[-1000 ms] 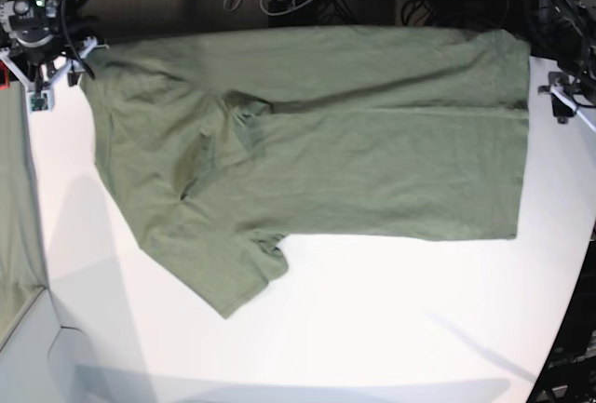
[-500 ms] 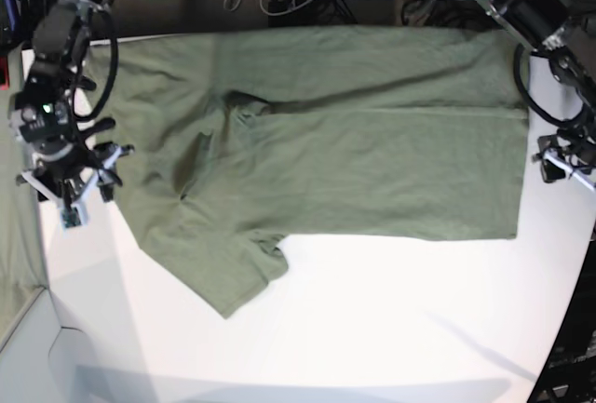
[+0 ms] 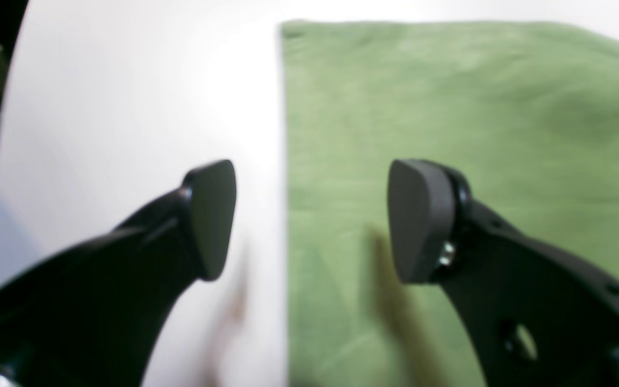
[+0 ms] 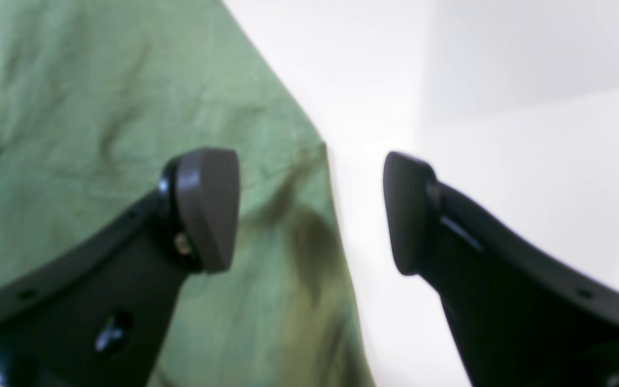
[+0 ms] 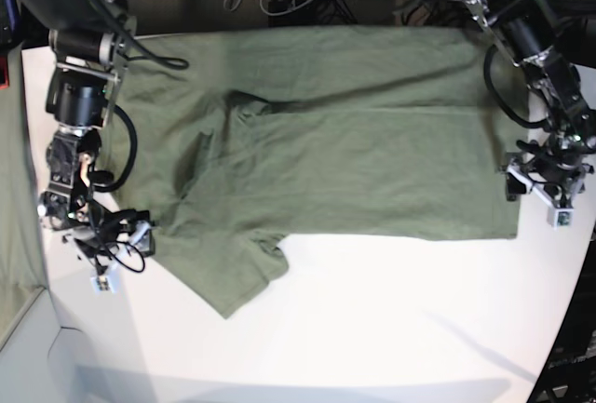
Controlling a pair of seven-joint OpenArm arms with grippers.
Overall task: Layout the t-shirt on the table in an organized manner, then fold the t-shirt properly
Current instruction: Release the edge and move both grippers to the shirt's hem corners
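Both my end effectors, left [image 3: 309,220] and right [image 4: 309,209], are released, each straddling a t-shirt [image 5: 326,133] edge above the worktop [image 5: 391,319].

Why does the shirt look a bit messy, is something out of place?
Yes. The t-shirt lies mostly flat on the table, but its far half is folded over, the cloth around the collar is bunched and creased, and one sleeve sticks out at a slant. Nothing looks torn or spilled.
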